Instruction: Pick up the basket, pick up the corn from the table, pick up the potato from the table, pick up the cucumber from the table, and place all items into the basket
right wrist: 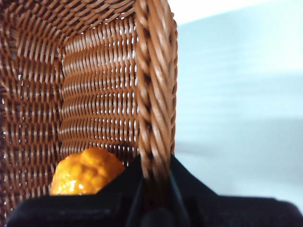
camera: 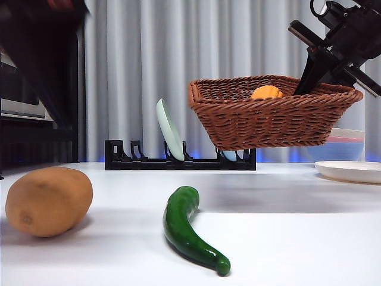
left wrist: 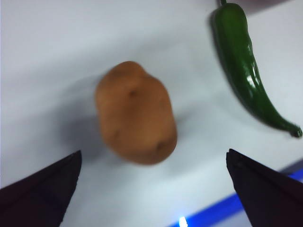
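Observation:
The brown wicker basket (camera: pixel 274 113) hangs in the air at the right, above the table. My right gripper (camera: pixel 315 74) is shut on its braided rim (right wrist: pixel 156 94). The orange-yellow corn (camera: pixel 266 92) lies inside the basket, and also shows in the right wrist view (right wrist: pixel 85 172). The tan potato (camera: pixel 49 201) lies on the white table at the front left. The green cucumber (camera: pixel 187 229) lies beside it in the middle. My left gripper (left wrist: pixel 154 184) is open above the potato (left wrist: pixel 136 113), jaws wide apart on either side; the cucumber (left wrist: pixel 244 71) lies off to one side.
A black dish rack (camera: pixel 178 158) with a pale green plate (camera: pixel 169 130) stands at the back. White and pink plates (camera: pixel 351 170) sit at the right edge. A dark cabinet (camera: pixel 36 107) stands at the left.

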